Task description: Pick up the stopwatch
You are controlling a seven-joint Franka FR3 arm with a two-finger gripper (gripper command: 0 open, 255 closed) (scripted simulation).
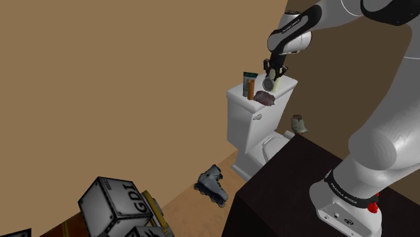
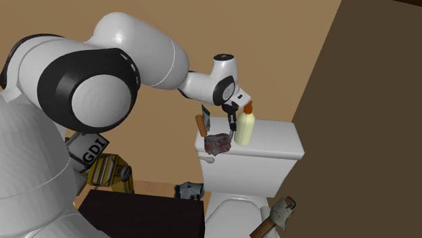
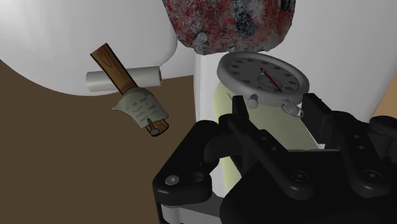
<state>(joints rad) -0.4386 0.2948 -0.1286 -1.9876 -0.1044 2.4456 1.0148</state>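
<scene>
Gripper [image 3: 277, 107] is over the toilet tank [image 1: 241, 114], its fingers clenched on the knobbed edge of the stopwatch [image 3: 263, 73]. Stopwatch: silver case, white dial, red hand (dial tilted away from the wrist camera), at the tank's lid, roughly mid-length. Cannot tell whether it touches the lid. On the lid close by are a mottled red-grey lump [image 3: 229, 22] and an upright pale yellow bottle [image 2: 243, 130] with an orange cap. A small hatchet [image 3: 130, 95] lies on the floor below the tank.

The white arm [image 1: 380, 141] is reaching up toward the shoulder view's left, and its downward-pointing gripper [image 1: 272, 79] is clasping the stopwatch [image 3: 263, 77] between its fingers.
</scene>
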